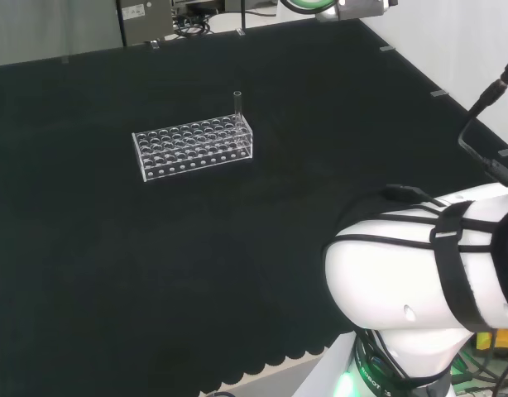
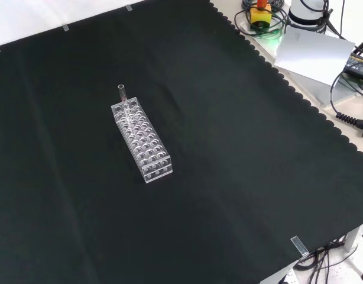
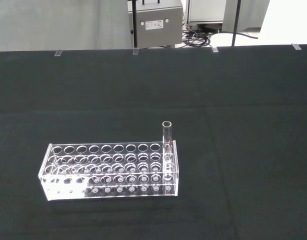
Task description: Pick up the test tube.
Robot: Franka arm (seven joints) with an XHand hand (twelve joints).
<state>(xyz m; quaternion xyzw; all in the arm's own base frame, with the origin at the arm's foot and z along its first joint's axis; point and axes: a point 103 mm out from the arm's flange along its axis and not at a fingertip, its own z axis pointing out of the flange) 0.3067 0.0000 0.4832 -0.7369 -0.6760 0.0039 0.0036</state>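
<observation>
A clear plastic rack (image 1: 193,148) with many round holes lies on the black cloth, left of centre in the head view. One clear glass test tube (image 1: 237,102) stands upright in a corner hole at the rack's far right end. In the front view the rack (image 2: 142,141) runs away from the camera and the test tube (image 2: 122,93) rises from its far end. The wrist view looks at the rack (image 3: 110,170) from some distance, with the test tube (image 3: 167,135) sticking up above the rack's top plate at one end.
The arm's white links (image 1: 428,281) stand at the lower right of the head view. The cloth's scalloped edge (image 2: 300,97) runs down the right of the front view, with cables and a white sheet (image 2: 314,50) beyond it. A grey box (image 3: 157,22) stands behind the bench.
</observation>
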